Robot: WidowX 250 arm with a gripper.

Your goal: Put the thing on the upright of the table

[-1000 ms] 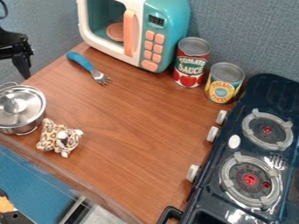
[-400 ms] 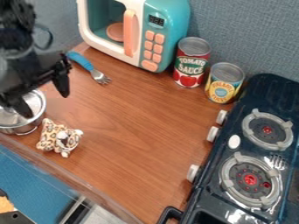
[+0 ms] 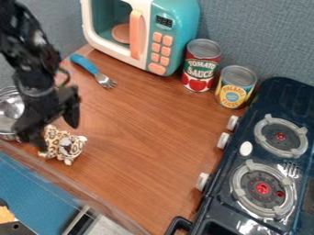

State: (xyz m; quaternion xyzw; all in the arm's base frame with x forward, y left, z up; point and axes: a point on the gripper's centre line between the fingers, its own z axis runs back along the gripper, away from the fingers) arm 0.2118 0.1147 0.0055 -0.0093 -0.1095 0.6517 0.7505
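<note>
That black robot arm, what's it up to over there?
The arm's gripper hangs open right over a small spotted plush toy, next to a metal pot. It looks about to pick the toy up, though I can't tell whether the fingers touch it. The toy is on the wooden table, so it doesn't seem to have been lifted.

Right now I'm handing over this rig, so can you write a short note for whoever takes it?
End effector: open, at the plush toy.
Plush: on the table, near the pot, at the view's left.
Done: end effector at the plush; apparently no grasp yet.
Left: grasp, lift, set it down, probably at the table's upper right if "upright" means that.
</note>
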